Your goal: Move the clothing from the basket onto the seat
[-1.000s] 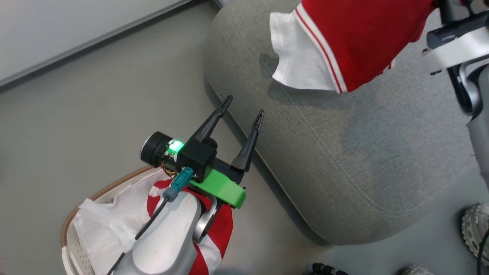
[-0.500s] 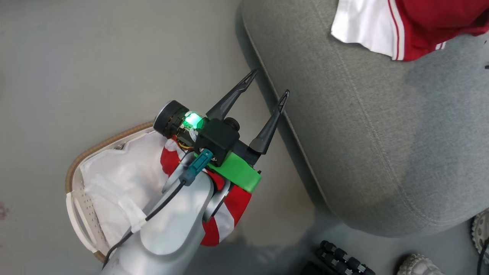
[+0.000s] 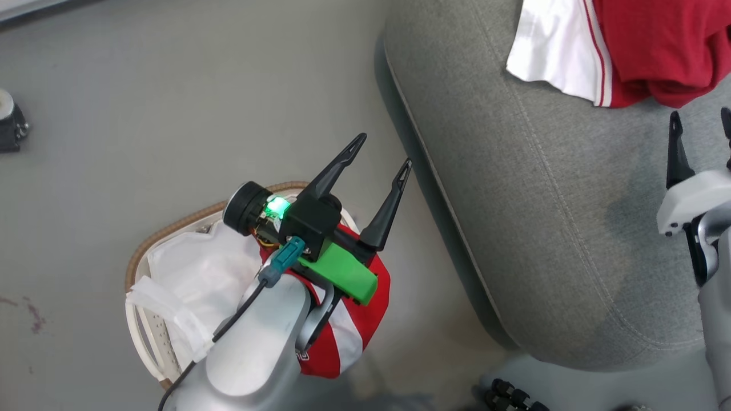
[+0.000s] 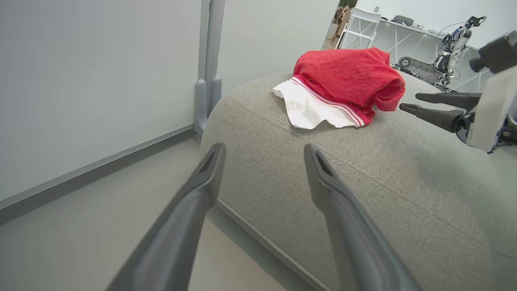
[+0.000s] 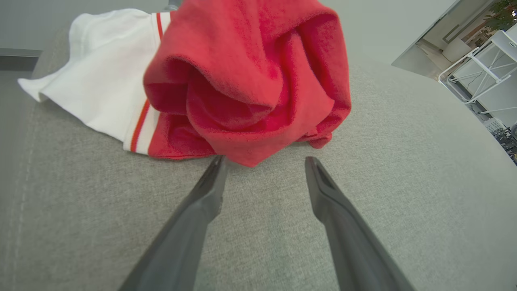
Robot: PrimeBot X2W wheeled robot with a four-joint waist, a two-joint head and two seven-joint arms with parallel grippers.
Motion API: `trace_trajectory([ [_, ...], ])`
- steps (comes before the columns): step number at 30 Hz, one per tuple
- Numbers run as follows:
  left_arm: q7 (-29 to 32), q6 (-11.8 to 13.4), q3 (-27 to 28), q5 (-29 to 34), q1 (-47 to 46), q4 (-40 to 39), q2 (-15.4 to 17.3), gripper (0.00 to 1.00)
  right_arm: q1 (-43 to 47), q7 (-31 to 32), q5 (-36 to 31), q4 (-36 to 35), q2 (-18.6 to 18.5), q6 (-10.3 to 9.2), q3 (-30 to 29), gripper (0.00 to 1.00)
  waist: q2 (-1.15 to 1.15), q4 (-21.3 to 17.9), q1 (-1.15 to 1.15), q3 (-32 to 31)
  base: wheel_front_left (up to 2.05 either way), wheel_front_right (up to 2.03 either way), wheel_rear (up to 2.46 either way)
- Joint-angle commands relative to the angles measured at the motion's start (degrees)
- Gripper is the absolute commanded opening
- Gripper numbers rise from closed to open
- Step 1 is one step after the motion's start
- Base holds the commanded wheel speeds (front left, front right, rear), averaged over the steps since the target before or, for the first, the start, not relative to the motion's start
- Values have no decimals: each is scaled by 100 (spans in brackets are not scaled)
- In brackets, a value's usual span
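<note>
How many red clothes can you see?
2. One red garment lies on the grey seat; the other red garment sits in the basket, beneath the pale forearm, which may hide more.

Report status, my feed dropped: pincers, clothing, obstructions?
Left pincer open, empty. Right pincer open, empty, beside red garment on seat. Second red piece in basket, under left forearm.

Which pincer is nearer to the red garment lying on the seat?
Right. The right pincer sits open just short of the red garment on the seat; the left pincer hangs open above the floor, between the basket and seat.
</note>
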Motion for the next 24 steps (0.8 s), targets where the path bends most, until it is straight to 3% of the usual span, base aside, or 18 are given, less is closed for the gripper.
trace_trajectory([
  [1, 3, -14, 36, -35, 142, 4, 1, 100, 232, -1, 64, -95, 10, -8, -17, 100, 0, -120, -1, -422, 0, 0, 0],
  [13, 3, -14, 258, -132, 788, -72, -22, 100, 1182, -1, 607, -1176, 303, -8, 171, 100, 0, -17, -1, -1349, 0, 0, 0],
  [24, 3, 152, 1038, -75, 1302, 1, -16, 100, 1652, -1, 1120, -1940, 608, -8, 827, 100, 0, 638, -1, -1877, 0, 0, 0],
])
